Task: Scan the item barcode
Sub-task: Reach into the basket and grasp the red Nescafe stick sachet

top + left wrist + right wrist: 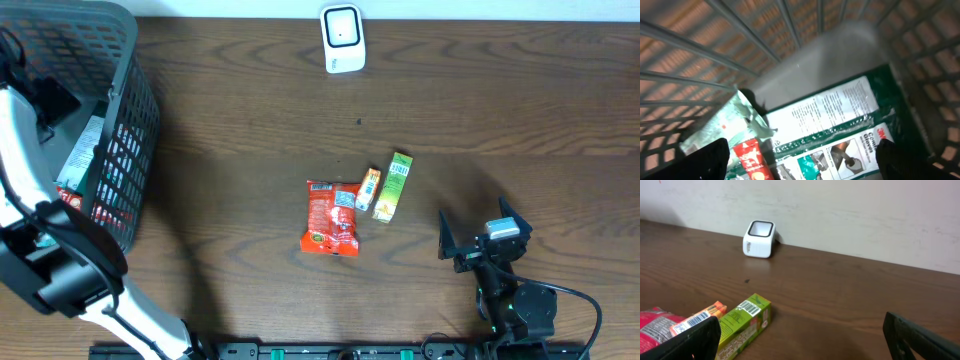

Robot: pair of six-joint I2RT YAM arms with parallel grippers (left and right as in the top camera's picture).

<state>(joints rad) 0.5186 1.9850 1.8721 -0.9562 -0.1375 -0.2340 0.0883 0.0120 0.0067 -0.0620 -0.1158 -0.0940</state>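
Overhead: my left arm (40,235) reaches into the black mesh basket (135,110) at the upper left of the frame. The white barcode scanner (342,40) stands at top centre of the worktop (220,120). A red snack packet (332,218), a small orange packet (368,189) and a green carton (394,187) lie together mid-frame. My right fingers (445,237) sit at lower right, spread open and empty, well apart from them.

Left wrist: my left fingers (715,157) are spread wide with nothing between them, hanging over the basket's contents: a green 3M gloves pack (840,125), a red-and-white packet (750,160) and a pale green wrapper (722,127). I judge this to be the fetching step. Next I must lower, close across the gloves pack, lift it clear of the basket wall and turn its barcode, which I cannot see, toward the scanner.

Right wrist: my right fingers frame the carton, its barcode facing up; the scanner stands at upper left.
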